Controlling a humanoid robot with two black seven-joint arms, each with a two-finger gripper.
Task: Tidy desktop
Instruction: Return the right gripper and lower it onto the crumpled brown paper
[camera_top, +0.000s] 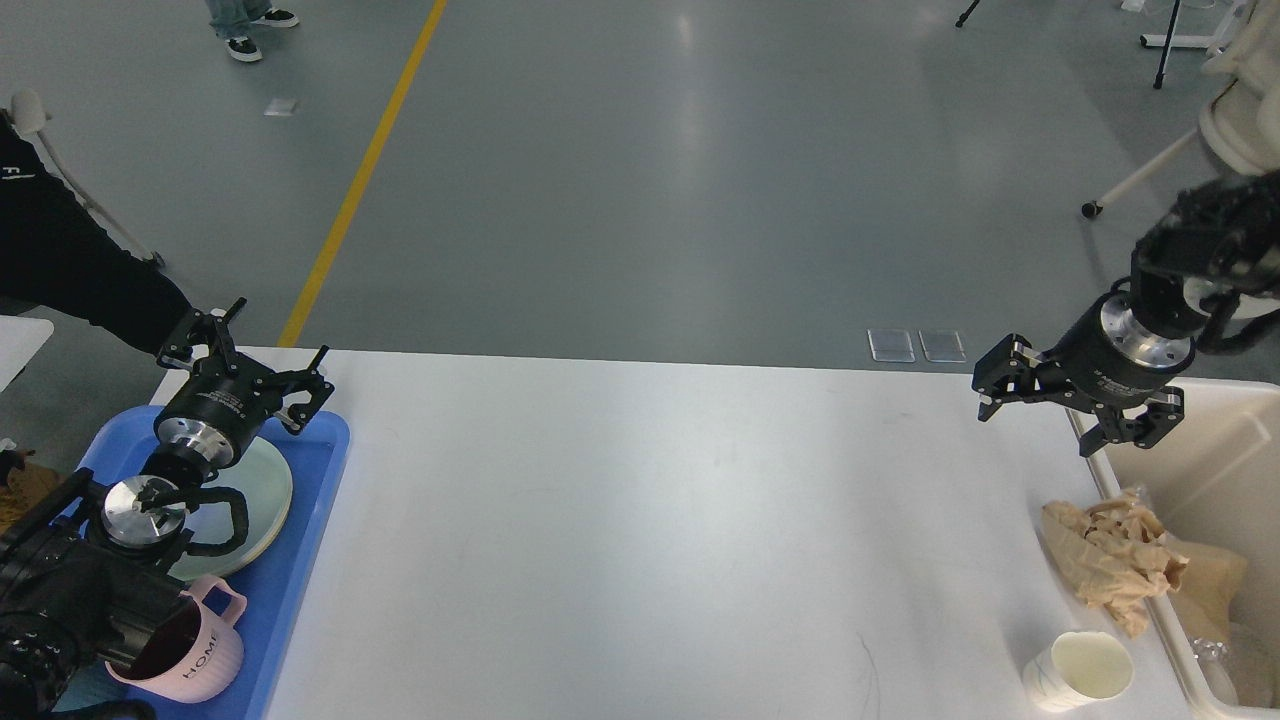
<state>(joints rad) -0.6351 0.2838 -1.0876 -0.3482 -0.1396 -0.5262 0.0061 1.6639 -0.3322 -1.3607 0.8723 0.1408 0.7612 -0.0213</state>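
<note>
White and nearly bare, the counter (640, 520) fills the middle of the view with both arms empty, left fingers (268, 372) and right fingers (1050, 405) spread — tidying looks late, the paper cup (1080, 668) and crumpled paper (1105, 560) probably next for the bin (1245, 420).

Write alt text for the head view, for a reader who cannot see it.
A white desktop lies mostly bare between two open black grippers, the left gripper above a blue tray holding a pale plate and pink mug. The right gripper hovers near a beige bin; crumpled brown paper drapes over its edge, with a white paper cup nearby.
</note>
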